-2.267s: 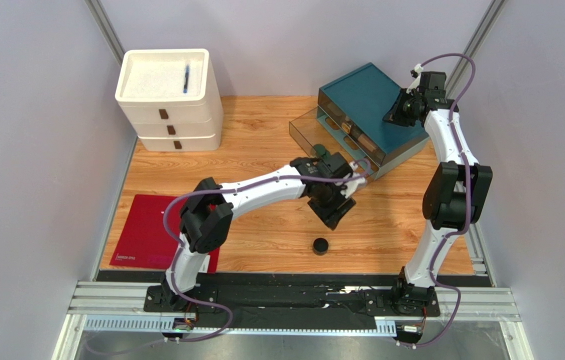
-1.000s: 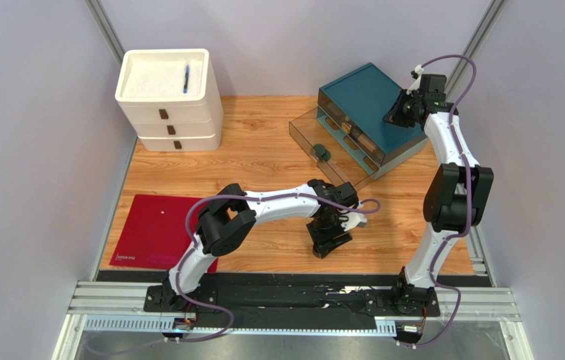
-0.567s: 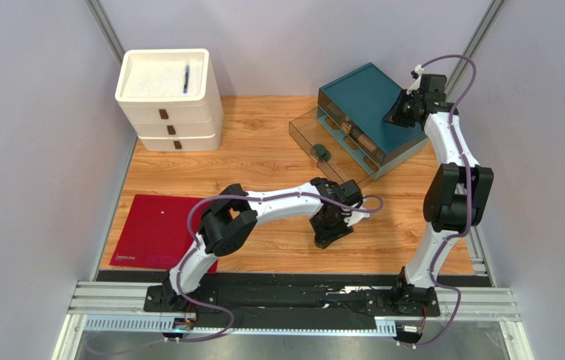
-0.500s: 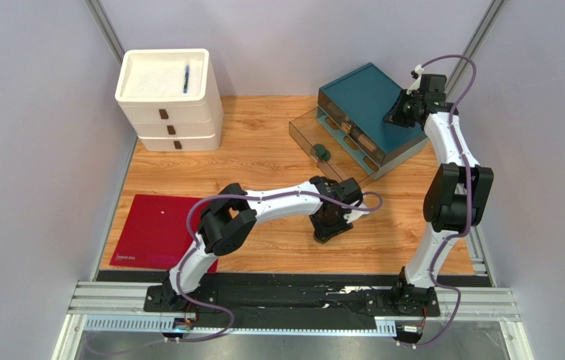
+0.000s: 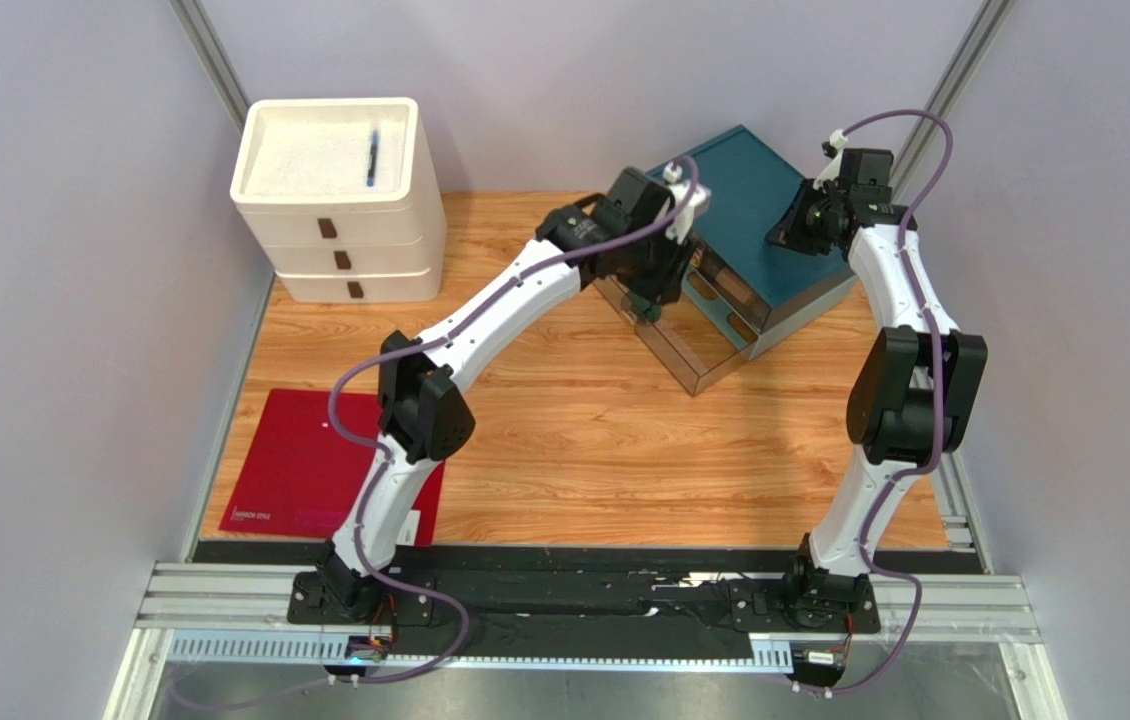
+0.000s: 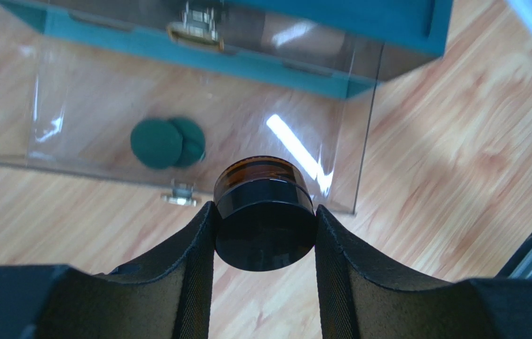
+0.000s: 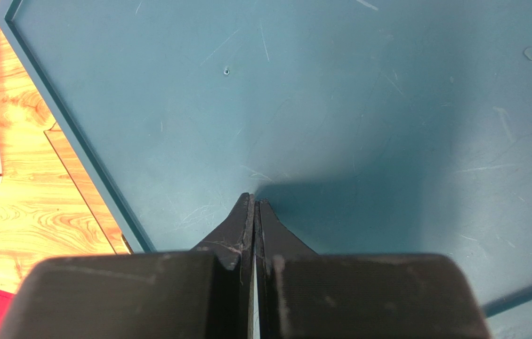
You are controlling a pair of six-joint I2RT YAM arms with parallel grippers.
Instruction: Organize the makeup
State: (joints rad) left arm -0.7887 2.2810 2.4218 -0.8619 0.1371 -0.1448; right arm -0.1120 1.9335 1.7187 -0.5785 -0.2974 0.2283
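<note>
My left gripper (image 6: 264, 222) is shut on the black round jar (image 6: 264, 220) with an amber glass body and holds it above the clear pulled-out drawer (image 6: 49, 92) of the teal organizer (image 5: 737, 188). Two flat dark-green discs (image 6: 167, 142) lie overlapping in that drawer. In the top view the left gripper (image 5: 646, 270) hangs over the drawer (image 5: 684, 348). My right gripper (image 7: 255, 201) is shut and empty, its tips pressed on the teal organizer's top (image 7: 332, 92). The bottles are not clearly visible.
A white three-drawer unit (image 5: 334, 203) stands at the back left with a blue pen (image 5: 373, 156) on its top tray. A red mat (image 5: 308, 462) lies at the front left. Grey walls enclose the wooden table (image 5: 601, 435).
My left gripper closed on the black jar at the table's front middle, lifted it and carried it back over the clear drawer. The right arm has not moved.
</note>
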